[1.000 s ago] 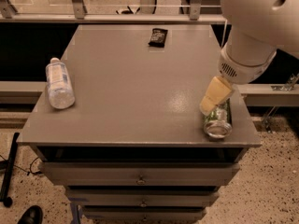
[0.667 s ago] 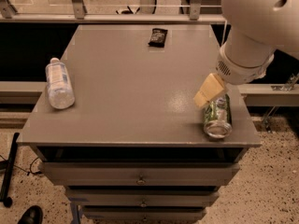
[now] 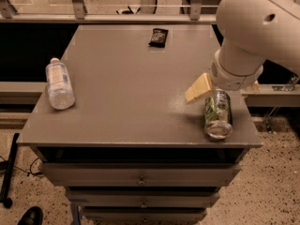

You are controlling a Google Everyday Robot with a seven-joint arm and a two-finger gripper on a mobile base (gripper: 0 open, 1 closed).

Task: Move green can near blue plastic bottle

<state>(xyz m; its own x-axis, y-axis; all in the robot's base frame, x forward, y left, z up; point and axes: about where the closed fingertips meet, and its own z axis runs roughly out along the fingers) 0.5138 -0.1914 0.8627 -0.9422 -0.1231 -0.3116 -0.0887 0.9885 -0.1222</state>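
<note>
The green can [image 3: 218, 114] lies on its side near the table's front right corner, its silver end facing the front edge. My gripper [image 3: 226, 91] hangs over the can's far end. It is open, with one cream finger [image 3: 198, 88] spread out to the left of the can and the other mostly hidden behind the wrist on the right. The blue plastic bottle [image 3: 59, 84] lies on its side at the table's left edge, cap pointing away, far from the can.
A small dark snack packet [image 3: 158, 37] lies at the back middle of the grey table [image 3: 126, 93]. Drawers sit below the front edge. A railing runs behind the table. The can lies close to the right front edge.
The visible cream finger has swung out to the left, away from the can, as the wrist has turned. The can and the bottle have not moved.
</note>
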